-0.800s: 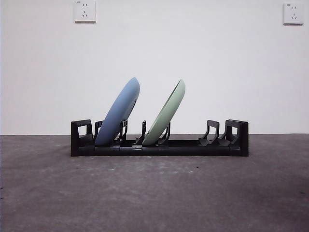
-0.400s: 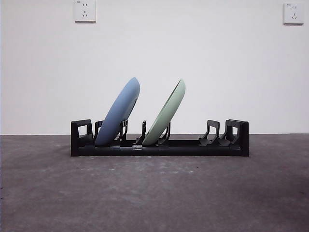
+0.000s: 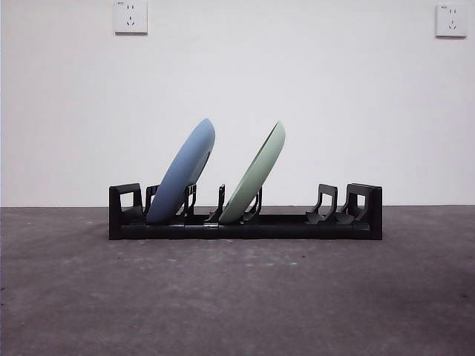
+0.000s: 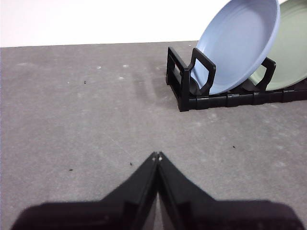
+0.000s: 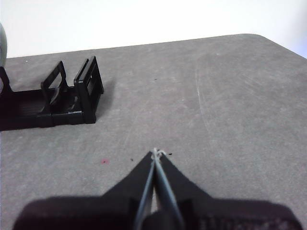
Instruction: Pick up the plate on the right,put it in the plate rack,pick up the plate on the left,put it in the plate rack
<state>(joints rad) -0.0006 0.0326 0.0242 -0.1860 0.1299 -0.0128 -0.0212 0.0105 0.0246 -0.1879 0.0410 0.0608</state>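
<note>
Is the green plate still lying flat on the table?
No, the green plate stands tilted in the plate rack, next to the blue plate.

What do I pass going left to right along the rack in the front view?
Left end block of the plate rack → blue plate → green plate → empty dividers → right end block.
</note>
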